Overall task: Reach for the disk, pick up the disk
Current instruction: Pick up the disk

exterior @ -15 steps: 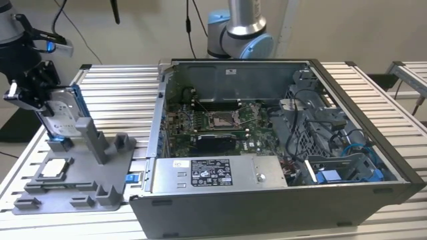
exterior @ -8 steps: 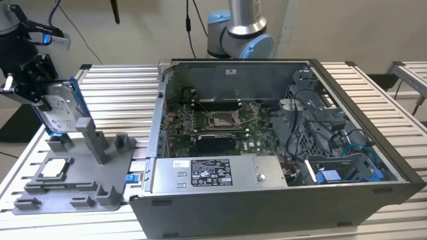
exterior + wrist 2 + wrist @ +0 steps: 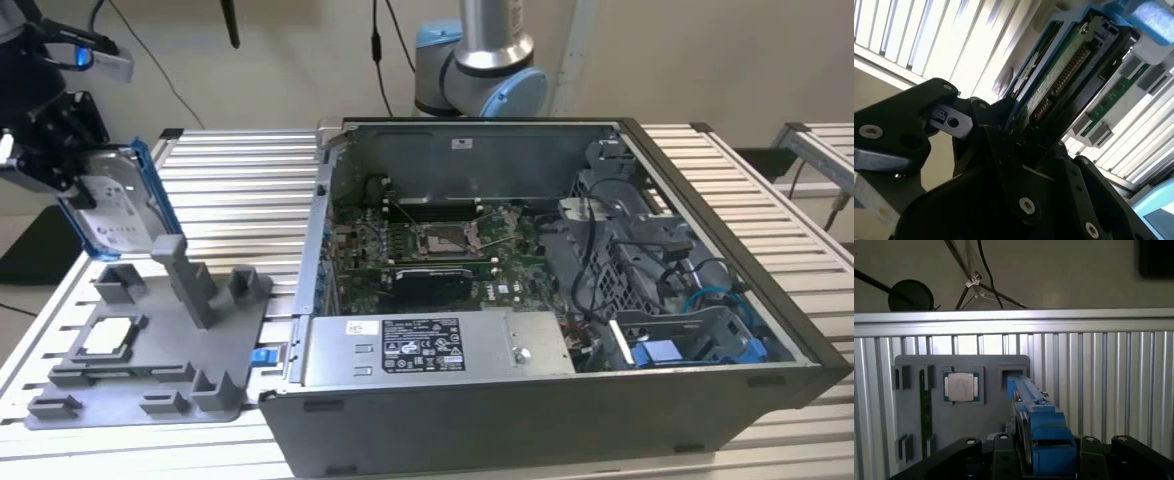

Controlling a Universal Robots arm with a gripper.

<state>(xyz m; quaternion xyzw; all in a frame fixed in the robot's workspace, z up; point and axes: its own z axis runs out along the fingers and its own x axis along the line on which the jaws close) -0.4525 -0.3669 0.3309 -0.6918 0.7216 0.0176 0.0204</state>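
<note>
Both steps are looking done: the claw [image 3: 64, 165] is clamping the disk [image 3: 118, 212] on edge, apparently holding it lifted just above the grey fixture tray [image 3: 160, 365] on the desk [image 3: 247, 170], at the exterior view's left of the open computer case [image 3: 534, 400].

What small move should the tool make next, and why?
Probably a short straight lift: the tool grips the disk upright, its lower edge close above the grey holder, whose tall post stands beside it.
</note>
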